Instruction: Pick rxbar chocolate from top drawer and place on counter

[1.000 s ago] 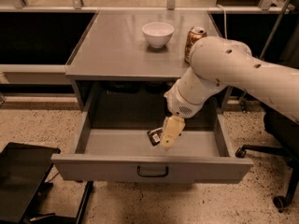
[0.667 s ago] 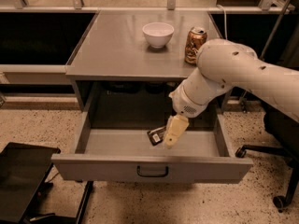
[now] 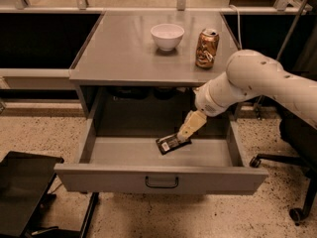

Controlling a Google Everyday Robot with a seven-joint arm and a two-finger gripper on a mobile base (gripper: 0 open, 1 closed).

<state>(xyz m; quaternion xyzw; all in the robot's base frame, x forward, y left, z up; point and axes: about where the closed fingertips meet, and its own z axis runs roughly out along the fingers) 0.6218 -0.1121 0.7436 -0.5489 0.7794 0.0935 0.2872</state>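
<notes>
Nearest the camera, at the lower left, a flat black object (image 3: 25, 187) sits low over the speckled beige floor (image 3: 198, 217). Just beyond it, the wide shallow grey metal drawer (image 3: 109, 178) stands pulled out, with a small black wire handle (image 3: 161, 182) at the centre of its front panel.

On the drawer's floor, towards the front and a little right of centre, lies the small flat black-wrapped snack bar (image 3: 170, 144), set at a slant. The beige tool (image 3: 184, 134) reaches down into the drawer from the upper right, and its tip meets the bar's right end. Whether it is gripping the bar cannot be told. The thick white arm (image 3: 257, 81) enters from the right edge and crosses above the drawer's right wall.

Above the drawer's opening, the matte grey tabletop (image 3: 124, 53) carries a small white bowl (image 3: 167, 36) near its middle back. A dented copper-coloured can (image 3: 206, 48) stands upright to the right of the bowl, apart from it. At the right edge, black chair legs on castors (image 3: 297, 182) rest on the floor.
</notes>
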